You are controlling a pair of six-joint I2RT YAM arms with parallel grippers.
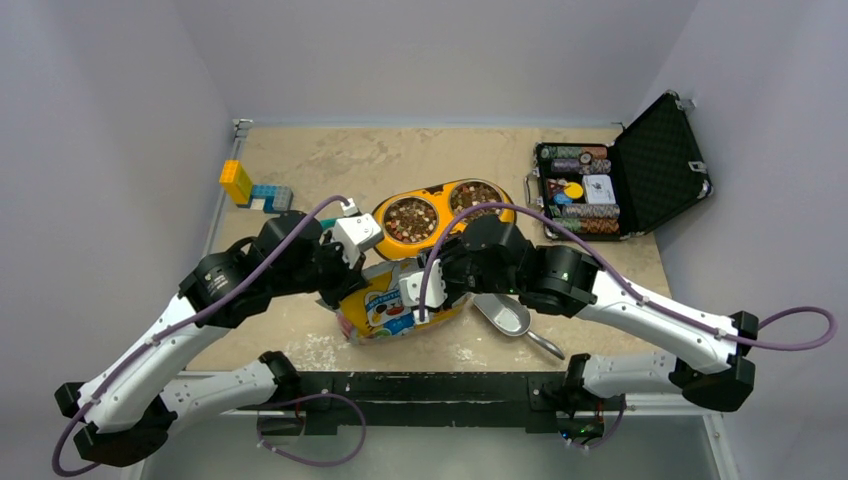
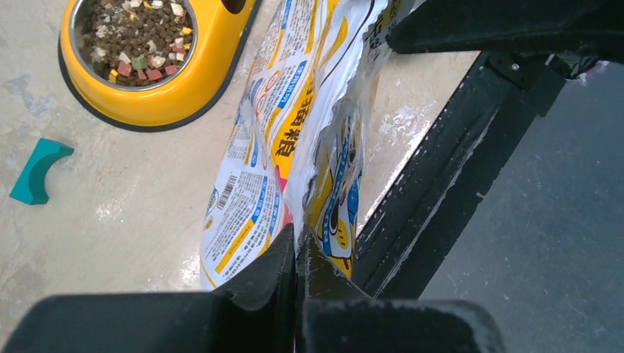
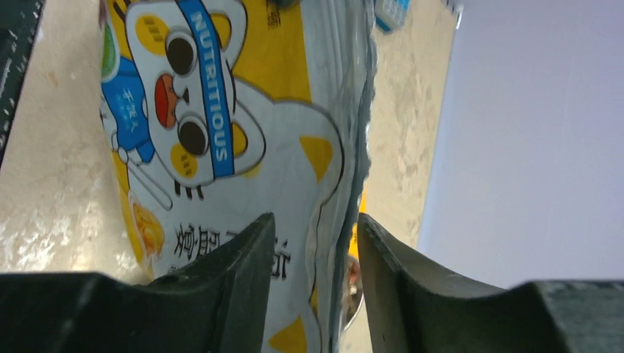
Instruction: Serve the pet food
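The blocks [image 1: 250, 188], yellow and blue, sit on the worktop [image 1: 400, 150] well apart from the left pincer [image 2: 296, 266], out beyond it and to its left. A small teal piece [image 2: 35, 170] lies nearer, also on its left side.

The left pincer is closed tight on the rim of the bag [image 1: 385, 305]. In its wrist view the two fingers meet with only the thin film squeezed between them. From that grip the bag runs away ahead of the pincer, with its printed yellow, white and blue face turned up and its mouth gaping a little.

The kibble [image 1: 411, 219] fills both steel cups of the yellow dish [image 1: 381, 222]. The dish stands just past the bag, ahead of both pincers. The cup nearest the left pincer shows brown pellets mixed with reddish, green and pale bits. Whether the bag holds more kibble I cannot tell.

The right pincer [image 3: 313, 220] is at the bag's other side. Its fingers stand apart, with the bag's edge passing through the gap between them. The cartoon-cat panel lies against the left finger. The right finger is clear of the film, so nothing is clamped.

The scoop [image 1: 503, 316] rests on the worktop just beside the right pincer, on its right. The open case [image 1: 655, 160], with rows of chips [image 1: 585, 215], is farther out to its right.
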